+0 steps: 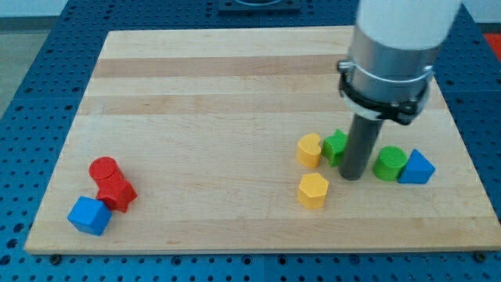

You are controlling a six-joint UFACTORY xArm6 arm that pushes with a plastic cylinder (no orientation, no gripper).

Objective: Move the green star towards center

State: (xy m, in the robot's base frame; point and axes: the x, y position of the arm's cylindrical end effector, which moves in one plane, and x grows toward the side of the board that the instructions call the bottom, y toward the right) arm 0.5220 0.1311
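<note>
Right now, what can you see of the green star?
Only part of the green star shows: my rod hides its right side, so its shape is hard to confirm. It looks like matte plastic, lying on the wooden board right of centre. A yellow block seems to touch its left; my tip sits beside it.

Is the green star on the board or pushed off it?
On. The green star sits on the wooden board, right of centre, beside my tip.

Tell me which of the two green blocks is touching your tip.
The green star, partly hidden against the left side of my tip, next to a yellow block. The green cylinder sits apart on the right, beside the blue block.
</note>
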